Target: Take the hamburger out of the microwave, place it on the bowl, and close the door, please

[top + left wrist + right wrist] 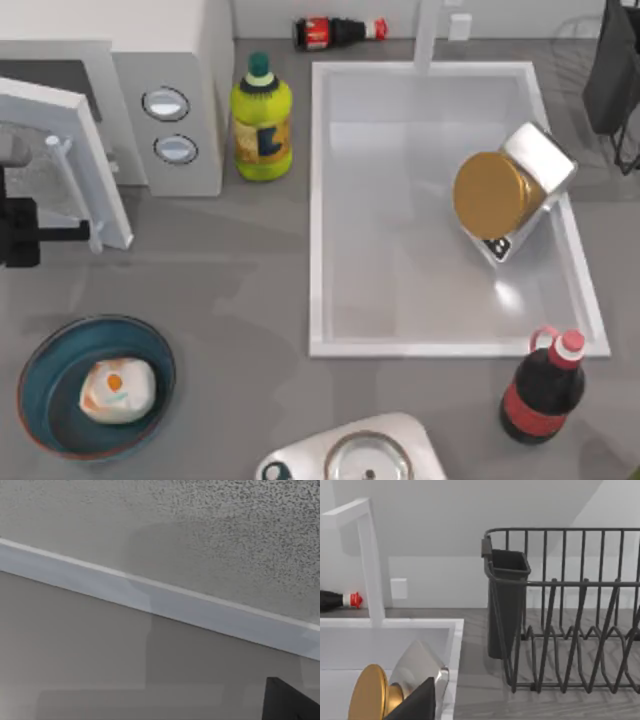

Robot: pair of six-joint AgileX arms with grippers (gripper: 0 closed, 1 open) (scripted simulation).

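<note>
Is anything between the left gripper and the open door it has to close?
Nothing visible: the left gripper sits right at the door's outer edge, and the hamburger already lies in the bowl.

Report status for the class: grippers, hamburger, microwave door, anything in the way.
Left gripper at the door, which stands open. Hamburger sits in the bowl. Right arm parked at the far right. Nothing blocks the door's swing.

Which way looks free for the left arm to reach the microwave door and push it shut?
Probably yes. The left gripper sits at the top view's left edge, right beside the open door, with nothing between them. The hamburger already lies in the bowl, away from the door's swing toward the microwave.
</note>
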